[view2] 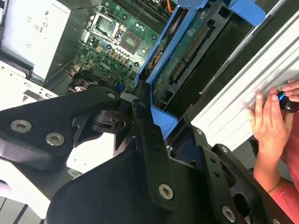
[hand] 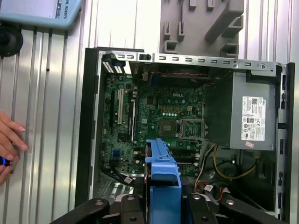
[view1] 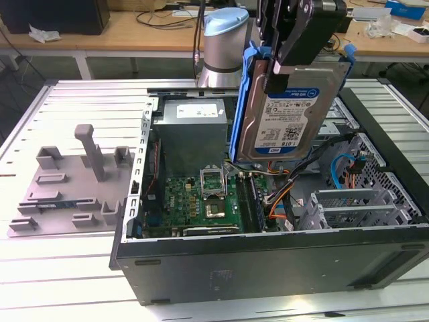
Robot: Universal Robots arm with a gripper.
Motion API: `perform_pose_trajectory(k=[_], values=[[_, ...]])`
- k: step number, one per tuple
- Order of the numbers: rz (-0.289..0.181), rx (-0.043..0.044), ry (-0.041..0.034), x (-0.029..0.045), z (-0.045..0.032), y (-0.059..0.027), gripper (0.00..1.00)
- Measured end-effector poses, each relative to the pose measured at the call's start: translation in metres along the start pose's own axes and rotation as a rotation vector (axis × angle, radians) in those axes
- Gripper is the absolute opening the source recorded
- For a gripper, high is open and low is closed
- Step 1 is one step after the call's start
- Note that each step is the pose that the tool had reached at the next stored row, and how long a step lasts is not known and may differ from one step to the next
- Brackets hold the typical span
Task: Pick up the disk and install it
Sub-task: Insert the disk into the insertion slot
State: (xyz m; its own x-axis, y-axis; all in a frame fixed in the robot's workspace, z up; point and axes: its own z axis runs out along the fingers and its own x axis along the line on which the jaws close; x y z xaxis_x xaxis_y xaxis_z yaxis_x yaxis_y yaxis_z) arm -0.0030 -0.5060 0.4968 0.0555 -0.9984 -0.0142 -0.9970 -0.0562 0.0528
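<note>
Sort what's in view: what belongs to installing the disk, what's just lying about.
Part of the job:
the disk, held above the case
the gripper, shut on the disk
the open computer case

Lying about:
the grey tray, at the exterior view's left
a person's hand beside the case

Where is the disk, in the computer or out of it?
Out. The gripper holds the disk upright in the air over the open computer, not set into it.

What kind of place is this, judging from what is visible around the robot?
Probably a robotics lab or workshop: an open computer case lies on a slatted metal table, cluttered wooden benches stand behind, and the gripper holds the disk above the case.
</note>
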Motion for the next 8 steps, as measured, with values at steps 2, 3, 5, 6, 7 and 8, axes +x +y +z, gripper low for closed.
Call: perform_pose_trajectory(k=[2, 3, 5, 6, 7, 8], values=[[0.001, 0.0009, -0.0092, 0.0036, 0.0003, 0.0, 0.37], [0.002, 0.0013, -0.013, 0.0048, 0.0004, -0.0001, 0.37], [0.003, 0.0034, -0.0283, 0.0089, 0.0009, -0.0003, 0.37], [0.004, 0.0041, -0.0339, 0.0105, 0.0011, -0.0003, 0.37], [0.004, 0.0044, -0.0355, 0.0114, 0.0012, -0.0002, 0.37], [0.004, 0.0044, -0.0356, 0.0115, 0.0012, -0.0002, 0.37]])
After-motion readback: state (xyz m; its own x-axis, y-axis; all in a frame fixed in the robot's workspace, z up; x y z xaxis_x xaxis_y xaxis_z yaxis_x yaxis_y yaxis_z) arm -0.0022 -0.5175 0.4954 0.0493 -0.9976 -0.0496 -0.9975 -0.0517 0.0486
